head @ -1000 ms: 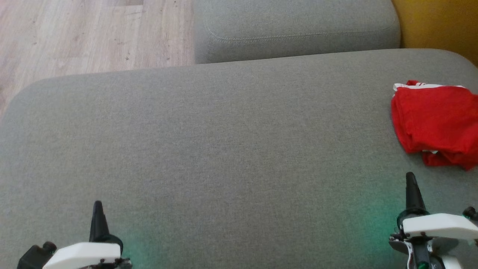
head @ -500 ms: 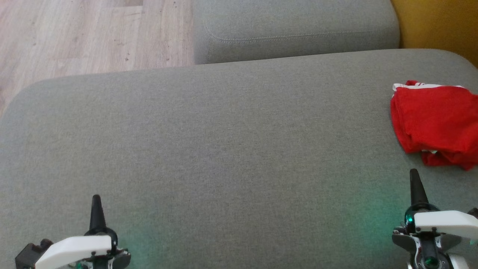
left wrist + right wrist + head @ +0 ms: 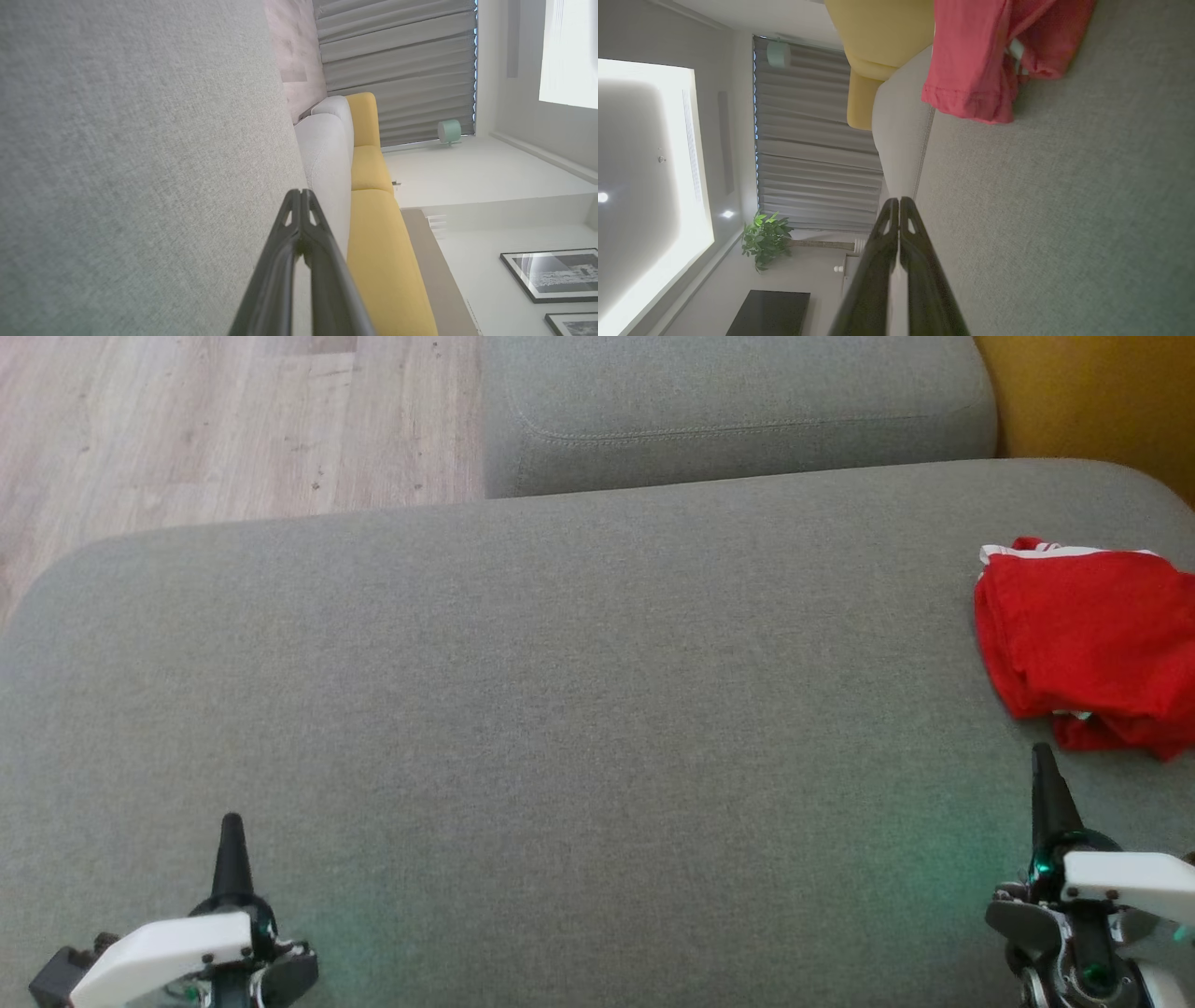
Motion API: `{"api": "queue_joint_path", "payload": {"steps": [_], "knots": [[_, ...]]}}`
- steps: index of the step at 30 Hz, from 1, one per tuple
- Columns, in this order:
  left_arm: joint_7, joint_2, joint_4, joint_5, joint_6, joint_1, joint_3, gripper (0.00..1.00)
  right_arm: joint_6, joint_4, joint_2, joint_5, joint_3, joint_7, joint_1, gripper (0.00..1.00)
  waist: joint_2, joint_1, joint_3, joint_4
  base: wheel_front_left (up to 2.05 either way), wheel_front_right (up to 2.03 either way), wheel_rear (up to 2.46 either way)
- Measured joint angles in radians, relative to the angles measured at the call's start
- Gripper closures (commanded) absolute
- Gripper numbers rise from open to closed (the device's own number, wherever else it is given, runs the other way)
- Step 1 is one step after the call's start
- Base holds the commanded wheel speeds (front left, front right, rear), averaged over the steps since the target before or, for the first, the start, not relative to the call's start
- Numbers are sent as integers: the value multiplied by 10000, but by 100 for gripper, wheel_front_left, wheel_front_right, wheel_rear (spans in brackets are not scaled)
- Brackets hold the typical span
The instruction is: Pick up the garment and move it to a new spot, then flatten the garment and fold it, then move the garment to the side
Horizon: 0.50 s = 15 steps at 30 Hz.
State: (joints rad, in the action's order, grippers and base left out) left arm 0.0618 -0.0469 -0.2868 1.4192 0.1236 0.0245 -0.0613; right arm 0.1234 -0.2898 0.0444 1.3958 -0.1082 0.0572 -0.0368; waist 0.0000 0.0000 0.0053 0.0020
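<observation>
A red garment [image 3: 1088, 644] with a white trim lies bunched and loosely folded at the far right of the grey cushion [image 3: 560, 709], partly cut off by the head view's edge. In the right wrist view the garment [image 3: 985, 56] lies ahead of the fingers. My right gripper [image 3: 1044, 770] is shut with nothing in it, its tip just below the garment's lower edge and apart from it. At the lower left my left gripper [image 3: 231, 840] hovers over bare cushion, shut and holding nothing. Both wrist views show the fingertips pressed together: left gripper [image 3: 300, 198], right gripper [image 3: 896, 205].
A second grey cushion [image 3: 738, 411] sits behind the big one. Wooden floor [image 3: 224, 420] lies at the upper left, and a yellow sofa [image 3: 1092, 392] at the upper right. The cushion's wide middle is bare fabric.
Both grippers have moved a little forward, up the head view. The right tip has drawn closer to the garment's lower edge. The garment has not moved.
</observation>
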Motion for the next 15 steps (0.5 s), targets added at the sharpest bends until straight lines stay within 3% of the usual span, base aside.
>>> {"api": "queue_joint_path", "payload": {"steps": [15], "knots": [[439,12,40,1697,2,280,-123,100,0,75,0,1919,-188,437,-200,100,0,0,-21,-19,0,0,0]]}}
